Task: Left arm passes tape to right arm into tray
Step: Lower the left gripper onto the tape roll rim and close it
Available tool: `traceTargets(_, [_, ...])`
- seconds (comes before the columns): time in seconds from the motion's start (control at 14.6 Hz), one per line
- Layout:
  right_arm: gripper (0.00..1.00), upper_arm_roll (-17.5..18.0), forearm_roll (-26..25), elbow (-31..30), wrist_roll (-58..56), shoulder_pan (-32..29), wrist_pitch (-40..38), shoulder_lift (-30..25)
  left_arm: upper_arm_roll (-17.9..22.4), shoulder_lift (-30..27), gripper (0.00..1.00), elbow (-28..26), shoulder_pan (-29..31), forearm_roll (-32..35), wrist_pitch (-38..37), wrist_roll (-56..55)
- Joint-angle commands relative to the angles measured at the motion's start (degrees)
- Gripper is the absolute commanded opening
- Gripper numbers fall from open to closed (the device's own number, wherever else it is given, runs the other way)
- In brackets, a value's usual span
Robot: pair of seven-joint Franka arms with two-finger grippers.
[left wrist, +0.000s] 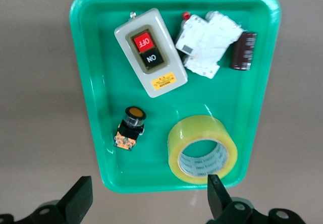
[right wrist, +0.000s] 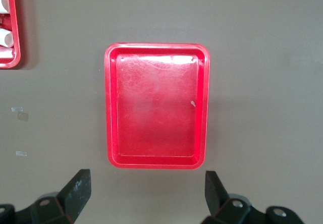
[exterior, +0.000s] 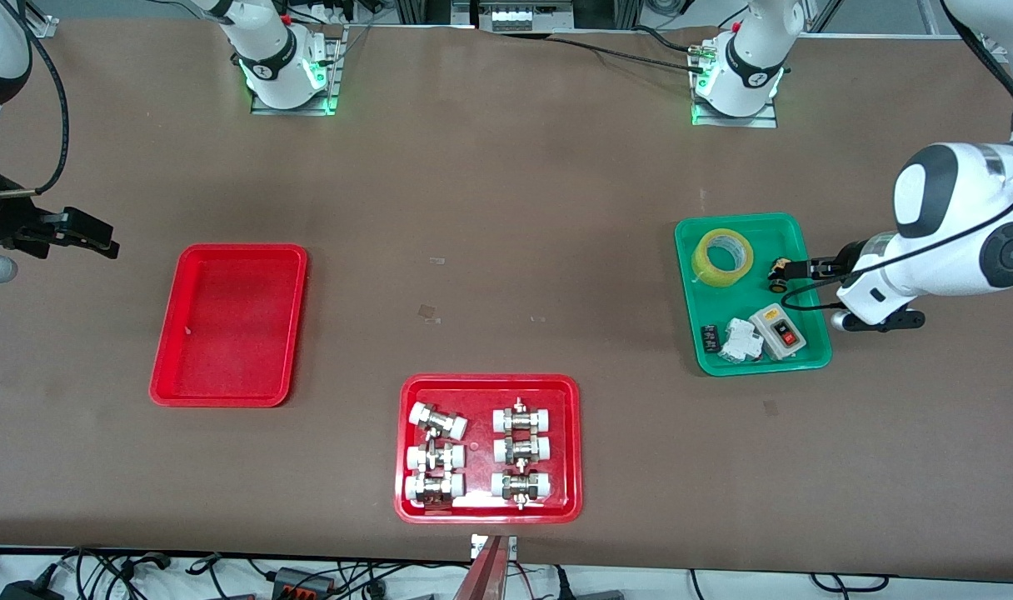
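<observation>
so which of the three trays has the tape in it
The green tray at the left arm's end holds the tape. The plain red tray holds nothing; the other red tray holds white-capped fittings.

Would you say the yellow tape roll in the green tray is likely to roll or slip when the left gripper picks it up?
The tape lies flat on its side in the green tray, so it probably won't roll. Its glossy band may be slippery. The hollow core suggests it is light. The left gripper is open.

Two red trays: one plain tray (exterior: 228, 323); one fittings tray (exterior: 489, 447) holding six white-capped metal fittings (exterior: 437, 422); one green tray (exterior: 752, 293) containing one tape (exterior: 722, 257), one switch box (exterior: 779, 332), one push button (exterior: 778, 273); two grippers.
</observation>
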Motion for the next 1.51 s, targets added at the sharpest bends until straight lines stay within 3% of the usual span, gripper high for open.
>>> traceTargets(0.0, [1.0, 0.1, 0.71, -0.78, -0.58, -0.04, 0.76, -0.6, -0.51, 0.11, 1.0, -7.77, 0.5, 0.98, 8.35, -0.28])
traceTargets(0.07, [1.0, 0.1, 0.71, -0.78, -0.67, -0.04, 0.85, -0.6, -0.6, -0.07, 1.0, -11.29, 0.5, 0.9, 11.61, -0.45])
traceTargets(0.34, [1.0, 0.1, 0.71, -0.95, -0.32, 0.14, 0.85, -0.6, -2.09, 0.02, 1.0, -17.11, -1.34, 0.98, 14.62, -8.43])
traceTargets(0.76, [1.0, 0.1, 0.71, -1.04, -0.67, -0.13, 0.14, -0.6, -2.1, 3.35, 1.0, -18.18, -1.35, 0.9, 17.44, -9.07])
traceTargets(0.96, [1.0, 0.1, 0.71, -1.04, -0.58, -0.13, 0.14, -0.69, -2.1, 4.94, 0.93, -18.62, -1.17, 0.9, 17.44, -10.46])
traceTargets(1.03, [1.0, 0.1, 0.71, -1.04, -0.67, -0.21, -0.21, -0.69, -2.27, 5.29, 0.85, -18.62, -1.35, 0.98, 17.35, -11.95])
traceTargets(1.1, [1.0, 0.01, 0.71, -1.04, -0.67, -0.21, -0.56, -0.69, -2.27, 5.38, 0.72, -18.53, -1.69, 0.9, 17.18, -12.84])
traceTargets(1.24, [1.0, 0.01, 0.71, -1.04, -0.58, -0.21, -0.65, -0.69, -2.27, 5.12, 0.37, -18.18, -1.87, 0.9, 16.48, -12.93])
traceTargets(1.44, [1.0, 0.1, 0.71, -0.95, -0.58, -0.21, -0.65, -0.69, -2.27, 4.76, 0.06, -15.38, -1.7, 0.9, 12.27, -12.94])
